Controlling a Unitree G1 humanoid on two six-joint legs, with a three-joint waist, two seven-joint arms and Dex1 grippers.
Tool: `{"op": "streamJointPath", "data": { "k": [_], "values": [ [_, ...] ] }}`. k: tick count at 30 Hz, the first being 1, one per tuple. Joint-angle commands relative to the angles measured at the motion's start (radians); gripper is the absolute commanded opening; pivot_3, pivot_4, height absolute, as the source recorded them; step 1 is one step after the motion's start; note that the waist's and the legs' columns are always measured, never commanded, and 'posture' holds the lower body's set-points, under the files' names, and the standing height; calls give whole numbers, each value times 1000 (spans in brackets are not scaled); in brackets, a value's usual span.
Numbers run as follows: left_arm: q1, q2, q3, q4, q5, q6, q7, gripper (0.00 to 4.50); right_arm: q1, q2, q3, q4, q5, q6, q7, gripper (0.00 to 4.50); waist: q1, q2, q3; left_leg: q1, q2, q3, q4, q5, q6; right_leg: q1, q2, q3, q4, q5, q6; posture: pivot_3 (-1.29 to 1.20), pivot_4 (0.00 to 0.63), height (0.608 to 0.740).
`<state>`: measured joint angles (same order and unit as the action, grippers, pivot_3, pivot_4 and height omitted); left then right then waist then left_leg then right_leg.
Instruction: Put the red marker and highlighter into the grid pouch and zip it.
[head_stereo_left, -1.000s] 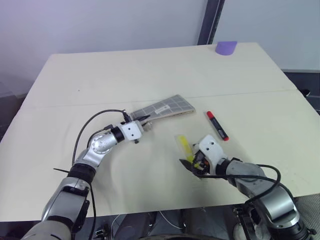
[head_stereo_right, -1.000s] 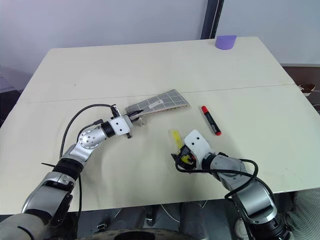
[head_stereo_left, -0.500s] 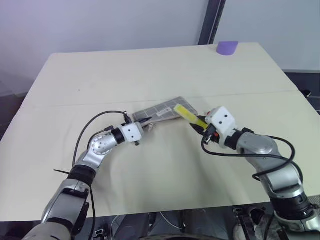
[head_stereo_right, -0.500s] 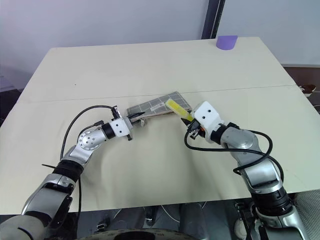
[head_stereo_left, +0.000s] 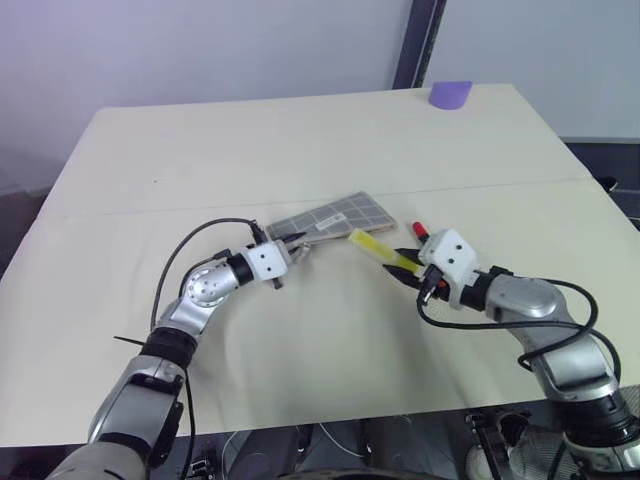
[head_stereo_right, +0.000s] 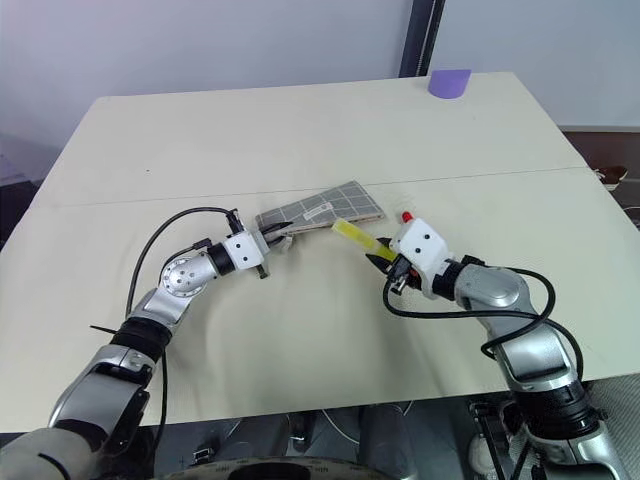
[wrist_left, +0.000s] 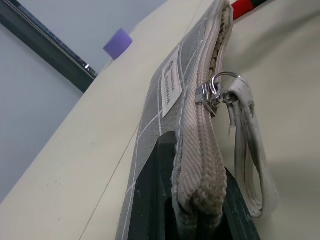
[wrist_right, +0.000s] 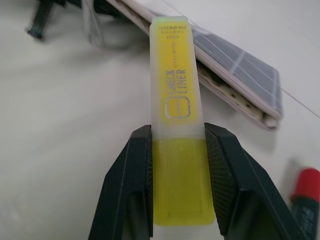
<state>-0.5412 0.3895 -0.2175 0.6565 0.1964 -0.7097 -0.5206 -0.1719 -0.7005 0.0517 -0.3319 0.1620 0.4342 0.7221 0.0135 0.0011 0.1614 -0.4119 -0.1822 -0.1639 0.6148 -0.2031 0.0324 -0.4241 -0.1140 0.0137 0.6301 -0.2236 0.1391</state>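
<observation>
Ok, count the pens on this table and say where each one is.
2: the translucent yellow highlighter held in the right pincer near the grey grid pouch; the red-capped marker on the table beside it.

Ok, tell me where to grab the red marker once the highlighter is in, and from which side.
Grip the red marker across its black middle, coming from above with the fingers either side of the barrel. It lies flat on the table beside the right pincer, which holds the highlighter, so only its long sides are exposed; most of it is hidden now.
</observation>
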Motion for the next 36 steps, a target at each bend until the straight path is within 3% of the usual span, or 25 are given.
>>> {"op": "streamJointPath", "data": {
  "k": [1, 15, 24, 31, 36],
  "values": [
    [-10, 5, 9, -33, -8, -9, 7, 0, -26, -12, -5, 28, -32, -38, -4, 882, 0, 0, 0, 0, 0, 0, 0, 0, 0, 0, 0, 0, 0, 0, 0, 0, 150, 740],
    [-2, 39, -30, -79, 31, -69, -25, 0, -130, 42, 43, 91, -67, -53, -1, 882, 0, 0, 0, 0, 0, 0, 0, 0, 0, 0, 0, 1, 0, 0, 0, 0, 150, 740],
    [-34, 51, -55, -139, -21, -45, -137, 0, -351, 56, 287, 223, -307, -193, 50, 882, -2, 0, 0, 0, 0, 0, 0, 1, -1, -1, 0, 0, 1, 0, 0, 0, 150, 740],
    [-27, 58, -44, -176, -71, -31, -200, 0, -391, 100, 359, 286, -397, -334, 54, 882, -1, 0, 0, 0, 0, 0, 0, 1, 0, -2, 1, 0, 0, 0, 0, 0, 150, 740],
    [-20, 65, -13, -168, -80, -4, -188, 0, -354, 105, 290, 268, -351, -395, 53, 3305, -1, 0, 0, 0, 0, 0, 0, 0, 0, -1, 2, 0, 1, 0, -1, 0, 150, 740]
  ]
}}
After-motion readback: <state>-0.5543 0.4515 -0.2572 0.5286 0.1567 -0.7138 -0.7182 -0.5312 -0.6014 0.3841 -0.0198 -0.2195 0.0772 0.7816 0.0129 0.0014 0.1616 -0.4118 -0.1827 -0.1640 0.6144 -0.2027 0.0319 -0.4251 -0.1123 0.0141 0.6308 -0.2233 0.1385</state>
